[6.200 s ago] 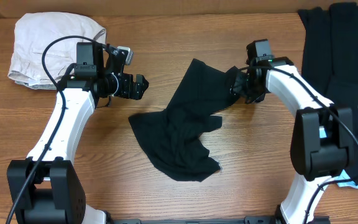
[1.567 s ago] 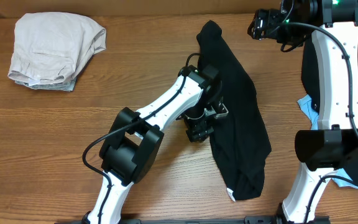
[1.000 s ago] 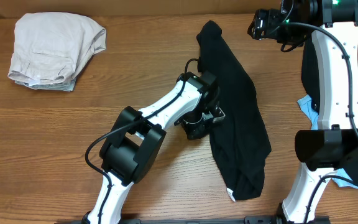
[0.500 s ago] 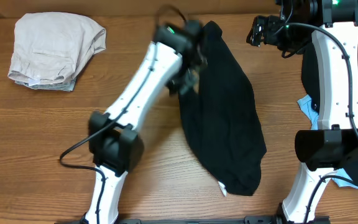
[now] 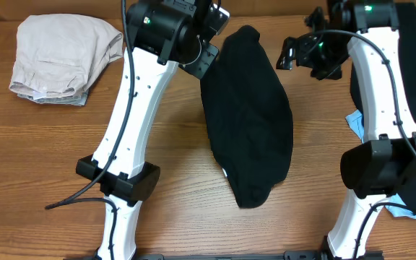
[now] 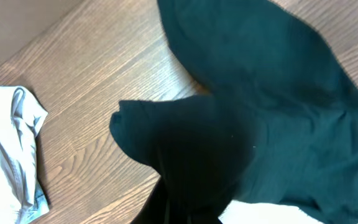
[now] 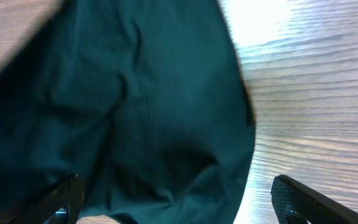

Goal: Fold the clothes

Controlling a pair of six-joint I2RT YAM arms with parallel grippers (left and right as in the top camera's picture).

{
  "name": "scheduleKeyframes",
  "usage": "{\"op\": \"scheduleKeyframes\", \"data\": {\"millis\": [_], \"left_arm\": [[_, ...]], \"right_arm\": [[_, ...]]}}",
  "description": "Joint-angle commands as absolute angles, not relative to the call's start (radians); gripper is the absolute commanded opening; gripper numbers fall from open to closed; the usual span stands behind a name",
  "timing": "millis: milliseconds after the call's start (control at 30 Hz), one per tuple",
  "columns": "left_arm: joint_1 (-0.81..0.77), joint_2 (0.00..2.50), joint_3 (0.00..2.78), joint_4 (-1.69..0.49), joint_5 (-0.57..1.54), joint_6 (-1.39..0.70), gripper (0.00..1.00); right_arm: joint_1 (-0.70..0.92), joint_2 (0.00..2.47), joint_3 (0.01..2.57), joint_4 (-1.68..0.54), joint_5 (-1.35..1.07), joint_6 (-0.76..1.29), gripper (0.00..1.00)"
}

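limp black fabric garment [image 5: 251,123] [image 6: 278,93] [image 7: 135,106]: lies lengthwise down the middle of the brown wooden tabletop [image 5: 63,159]. Its narrow end is at the far edge and its rounded bulk is nearer me. It is bunched, not flat.

left claw [image 5: 206,45]: raised over the garment's far left corner, jaws together. In the left wrist view a gathered fold of black cloth rises right up to the camera, so I judge the claw is clamped on that fold. The fingers themselves are hidden.

right claw [image 5: 295,54] [image 7: 179,202]: jaws wide apart and holding nothing. It hovers just beside the garment's far right edge, with black cloth below it.

step in hand: my judgement is that I am spreading the garment flat before the first fold.

doing it well: I would bring the right claw down on the far right corner and pinch one layer only. Then both arms pull gently apart and lower together, so the cloth settles smooth. Lifting too high could let the near end drag and crumple.

pale beige folded garment [image 5: 63,58] [image 6: 11,155]: rests at the far left, well apart.

stack of black and light-blue clothes [image 5: 410,79]: lies along the right edge, behind the right arm.
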State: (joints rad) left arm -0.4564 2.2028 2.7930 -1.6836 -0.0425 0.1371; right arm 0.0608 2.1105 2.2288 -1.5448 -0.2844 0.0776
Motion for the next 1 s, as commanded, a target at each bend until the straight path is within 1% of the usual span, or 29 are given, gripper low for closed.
{"op": "scheduleKeyframes", "data": {"millis": [0,267,400,633,700,767,833,967], "left_arm": [[-0.437,2.093,2.842,-1.651,-0.06,0.078,0.04],[-0.43,1.87,2.843,-1.484,-0.041,0.043,0.04],[-0.43,1.795,2.843,-1.458,-0.025,0.037,0.04],[-0.43,1.796,2.843,-1.461,-0.063,0.041,0.04],[-0.43,1.8,2.843,-1.466,-0.072,0.048,0.04],[-0.43,1.8,2.843,-1.488,-0.124,0.048,0.04],[-0.43,1.8,2.842,-1.54,-0.204,0.044,0.04],[-0.43,1.802,2.836,-1.583,-0.213,0.041,0.04]], "right_arm": [[0.075,2.097,2.199,-1.515,-0.339,0.075,1.0],[0.091,2.097,2.18,-1.458,-0.403,0.075,1.0],[0.091,2.097,2.18,-1.414,-0.445,0.075,1.0],[0.146,2.097,2.16,-1.388,-0.457,0.075,0.98],[0.169,2.101,2.128,-1.345,-0.446,0.075,0.98],[0.189,2.103,2.061,-1.279,-0.452,0.084,0.98],[0.224,2.103,1.948,-1.179,-0.459,0.123,0.94],[0.282,2.103,1.832,-1.053,-0.457,0.172,0.86]]}}
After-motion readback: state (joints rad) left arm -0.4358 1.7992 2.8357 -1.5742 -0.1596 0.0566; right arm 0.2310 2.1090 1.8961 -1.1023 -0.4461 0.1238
